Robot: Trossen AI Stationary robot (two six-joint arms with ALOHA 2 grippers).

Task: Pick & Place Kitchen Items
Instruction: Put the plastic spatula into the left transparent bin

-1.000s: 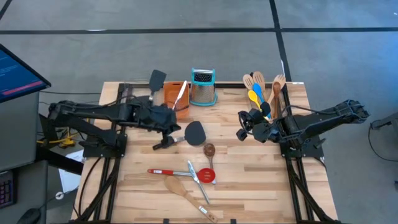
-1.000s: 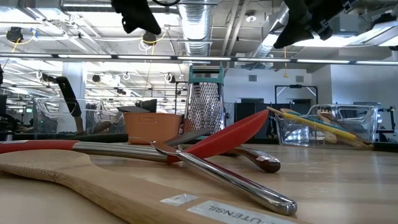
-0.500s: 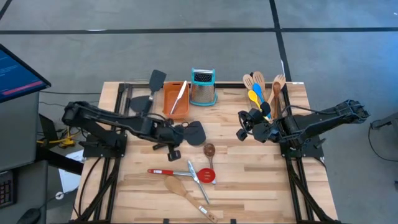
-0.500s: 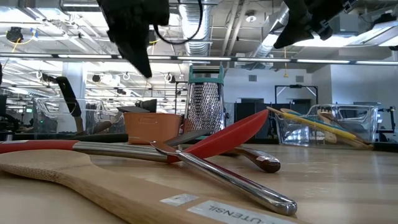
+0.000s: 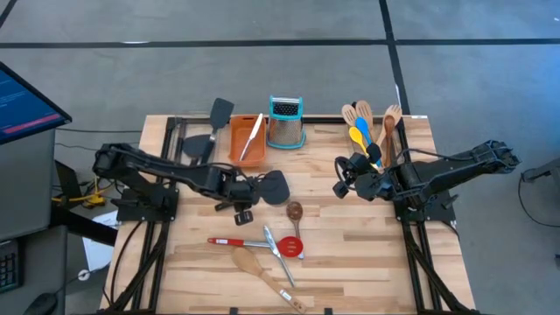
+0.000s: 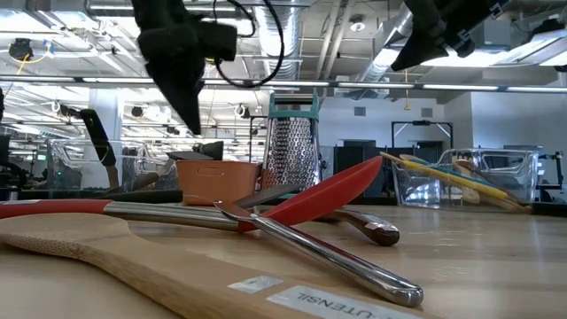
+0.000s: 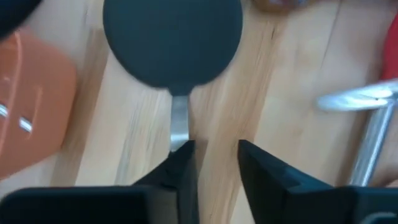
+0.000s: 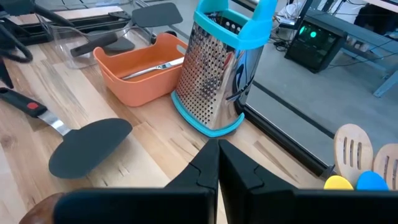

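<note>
Now the left gripper [image 7: 213, 163] has come down from beside the orange rectangular plastic tray [image 5: 248, 141] to the steel neck of the black round-headed spatula [image 5: 273, 185], and its fingers have parted a little: in the left wrist view the neck runs in against the inner edge of one finger, with the dark head straight ahead and flat on the wooden table [image 5: 367, 254]. Nothing is pinched yet. I judge this to be the approach to a grasp, with the closing still to come; the neck lies off-centre between the fingers, so the grip could catch it at one side.

Just beyond the head lies a brown wooden spoon [image 5: 294, 212], then the red spoon with a steel handle [image 5: 262, 243] and the pale wooden spatula [image 5: 254, 266].

Farther off, past the steel box grater with a teal top [image 5: 285, 122], the right gripper [image 5: 340, 177] hangs pressed together, empty, near the clear bin of wooden, yellow and blue utensils [image 5: 367, 127].
</note>
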